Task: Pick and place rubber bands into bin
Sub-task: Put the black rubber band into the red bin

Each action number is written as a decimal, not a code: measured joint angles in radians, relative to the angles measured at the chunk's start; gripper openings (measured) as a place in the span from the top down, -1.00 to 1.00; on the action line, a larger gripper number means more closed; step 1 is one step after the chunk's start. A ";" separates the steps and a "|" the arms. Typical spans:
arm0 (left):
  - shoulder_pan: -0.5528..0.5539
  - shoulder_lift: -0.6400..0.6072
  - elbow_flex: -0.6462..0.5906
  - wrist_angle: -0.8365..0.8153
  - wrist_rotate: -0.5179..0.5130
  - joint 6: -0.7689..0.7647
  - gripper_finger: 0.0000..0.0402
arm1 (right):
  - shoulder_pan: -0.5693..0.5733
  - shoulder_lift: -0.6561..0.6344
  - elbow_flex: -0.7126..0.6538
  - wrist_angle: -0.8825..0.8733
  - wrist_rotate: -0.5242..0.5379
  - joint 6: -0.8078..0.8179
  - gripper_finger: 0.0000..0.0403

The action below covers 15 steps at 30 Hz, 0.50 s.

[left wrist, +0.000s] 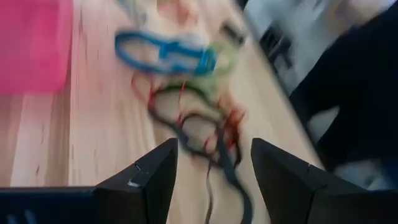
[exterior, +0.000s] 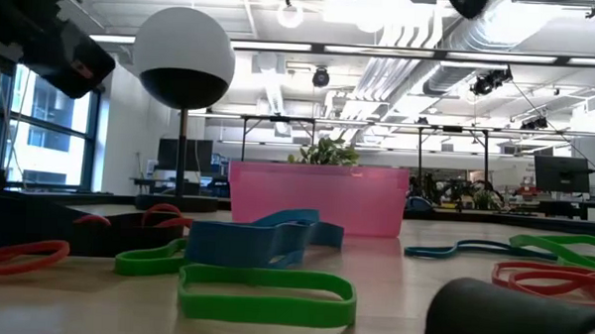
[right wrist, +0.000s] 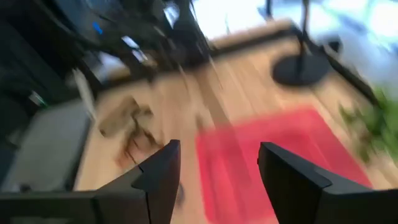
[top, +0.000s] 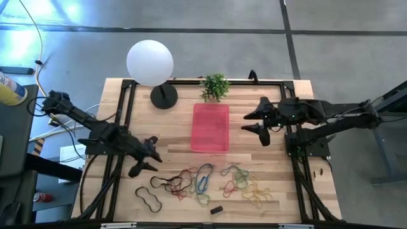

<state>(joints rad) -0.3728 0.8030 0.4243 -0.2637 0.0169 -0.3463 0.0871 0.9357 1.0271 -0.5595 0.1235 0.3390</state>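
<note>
Risk sits in the tangle: the left gripper (top: 147,156), open and empty above the worktop's left side, points at bands (left wrist: 199,118) that overlap one another, so a pinch could lift several loops or let a thin one slip out, I judge. Bands (top: 203,183) lie scattered along the front edge, thin floppy rubber in black, red, blue, green and yellow on pale wood. The bin (top: 210,128), a smooth translucent pink tray, lies mid-worktop with nothing visible in it. The right gripper (top: 262,123), also open and empty, hangs just beside its right rim.
</note>
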 joint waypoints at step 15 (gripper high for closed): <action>-0.252 0.398 0.106 -0.081 -0.286 -0.235 0.04 | 0.305 -0.273 -0.266 -0.187 0.420 0.314 -0.01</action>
<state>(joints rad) -0.6243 1.2015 0.5308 -0.3450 -0.2693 -0.5812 0.3921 0.6632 0.7614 -0.7462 0.5434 0.6527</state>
